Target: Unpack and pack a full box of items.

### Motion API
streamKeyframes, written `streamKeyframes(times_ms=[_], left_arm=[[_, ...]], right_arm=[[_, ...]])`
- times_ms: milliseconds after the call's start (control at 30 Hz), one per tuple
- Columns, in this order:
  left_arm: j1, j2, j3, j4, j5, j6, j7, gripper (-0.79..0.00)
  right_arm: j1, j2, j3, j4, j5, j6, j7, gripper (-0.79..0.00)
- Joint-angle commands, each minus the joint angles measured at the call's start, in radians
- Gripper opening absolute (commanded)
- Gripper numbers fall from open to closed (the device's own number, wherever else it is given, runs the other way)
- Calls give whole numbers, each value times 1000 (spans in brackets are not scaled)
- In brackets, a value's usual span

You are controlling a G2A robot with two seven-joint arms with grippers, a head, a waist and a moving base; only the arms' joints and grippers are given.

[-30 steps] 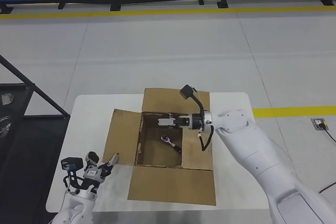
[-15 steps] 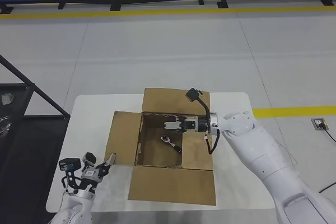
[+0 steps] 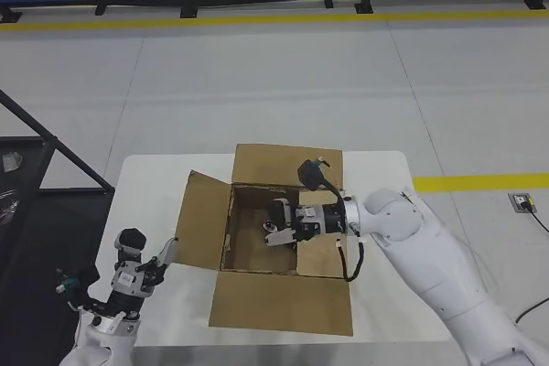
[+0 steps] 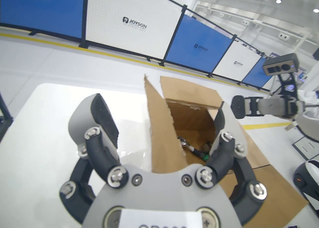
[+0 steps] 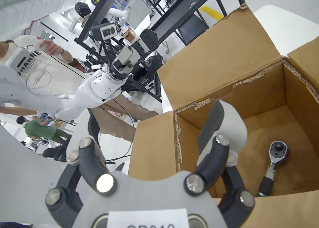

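An open cardboard box (image 3: 279,302) sits mid-table on a white table (image 3: 146,183), flaps spread. 1 ratchet wrench (image 5: 274,161) lies flat on the box floor. The right gripper (image 3: 276,224) hangs over the box opening, just above the wrench, jaws wide apart and holding nothing. The left gripper (image 4: 160,109) sits near the table's near left corner, also spread wide and empty. This looks like the unpacking step. Next, the right gripper would need to descend, straddle the wrench handle and close.

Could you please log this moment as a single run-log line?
left gripper open, above table by box flap | right gripper open, over box | ratchet in box, ungrasped
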State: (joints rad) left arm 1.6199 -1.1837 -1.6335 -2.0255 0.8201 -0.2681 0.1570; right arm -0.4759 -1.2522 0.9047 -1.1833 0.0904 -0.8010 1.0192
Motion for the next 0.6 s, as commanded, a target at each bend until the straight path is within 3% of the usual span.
streamKeyframes(times_ms=[0,167,433,567], left_arm=[[16,0,18,-66,-67,-48,-58,0],[-21,1,99,-128,-105,-71,-219,0],[-180,-19,329,-19,-24,32,-302,0],[-187,-20,332,-16,-20,42,-297,0]], right_arm=[[-79,32,67,-129,-50,-6,-6,0],[-305,95,255,-399,-145,-2,-27,0],[-690,147,562,-660,-236,47,-219,0],[-704,148,573,-665,-240,61,-228,0]])
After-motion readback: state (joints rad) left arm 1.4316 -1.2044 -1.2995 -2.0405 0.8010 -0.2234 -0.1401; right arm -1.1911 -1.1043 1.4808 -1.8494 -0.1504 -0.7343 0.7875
